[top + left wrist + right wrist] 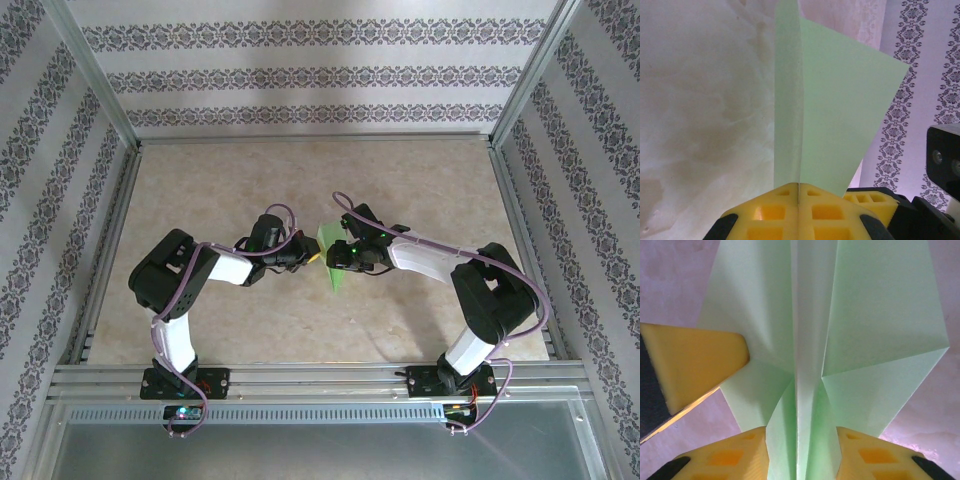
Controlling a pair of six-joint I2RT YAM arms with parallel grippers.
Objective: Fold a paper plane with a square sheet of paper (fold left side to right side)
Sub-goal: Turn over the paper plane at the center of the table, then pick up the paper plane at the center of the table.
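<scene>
The light-green paper plane, a folded sheet with a centre crease and layered wings, is held above the table between both arms. My left gripper comes in from the left. In the left wrist view the left gripper has its yellow jaws pressed together on the paper's edge. My right gripper meets it from the right. In the right wrist view the right gripper has its jaws standing apart on either side of the paper's centre keel, which fills the gap between them. A left finger touches the paper's left wing.
The beige tabletop lies under the arms, fenced by metal rails at the near edge and patterned walls on three sides. Black parts of the right arm stand close beside the left fingers.
</scene>
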